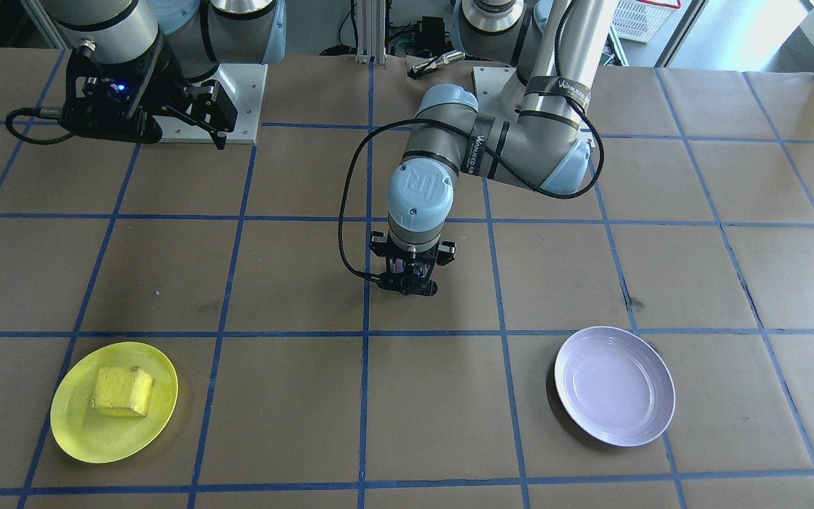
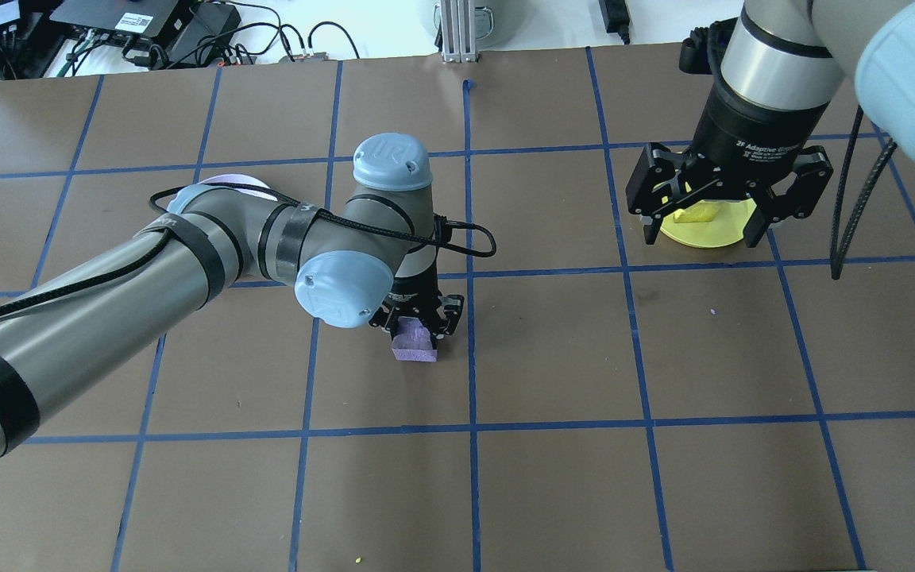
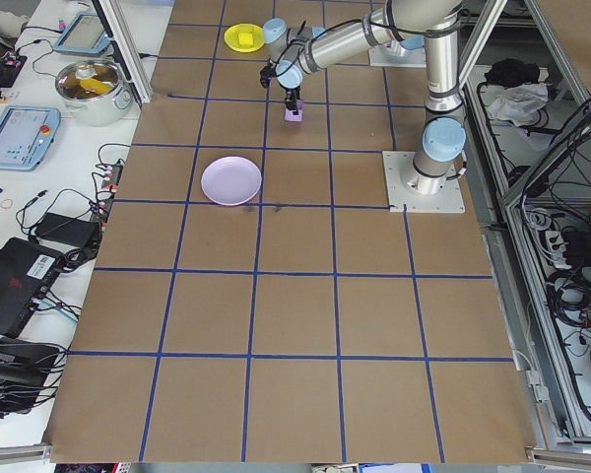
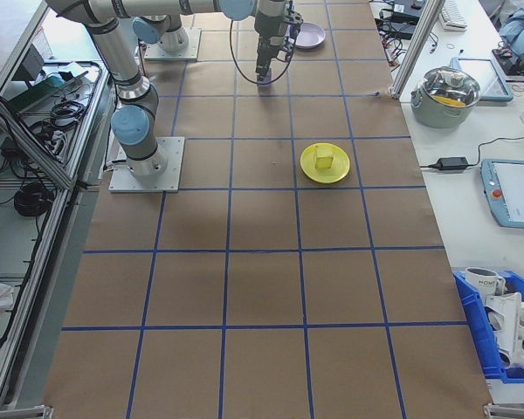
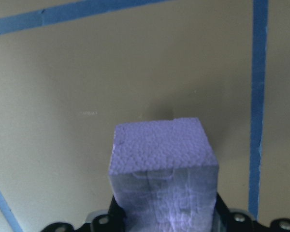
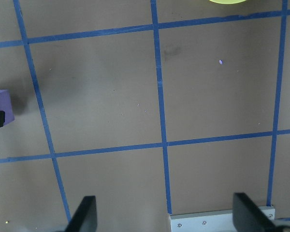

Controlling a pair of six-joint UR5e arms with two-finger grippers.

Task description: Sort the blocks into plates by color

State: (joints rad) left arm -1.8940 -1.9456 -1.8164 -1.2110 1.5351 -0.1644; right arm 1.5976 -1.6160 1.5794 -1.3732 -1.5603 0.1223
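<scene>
**Purple block in the left gripper, yellow block on its plate**

The purple block is held by the left gripper. The two fingers are closed on its sides, and the block sticks out below them. The left wrist camera shows the block close up, with its rough top and the black finger parts at each side. I cannot tell if the block touches the table or hangs just above it. It is near the middle of the table, just beside a blue tape line.

The yellow block lies on the yellow plate. It sits in the middle of the plate, a bit toward the robot. The plate is on the robot's right side of the table.

The pale purple plate is on the robot's left side. It is well apart from the purple block and has no block on it. In the overhead view only a bit of its rim peeks out from behind the left arm.

The right gripper is up in the air near its base. Its fingers are spread wide apart and hold nothing. In the overhead view it hangs in front of the yellow plate and hides part of it.

Brown paper covers the table, and blue tape lines make big squares on it.
</scene>
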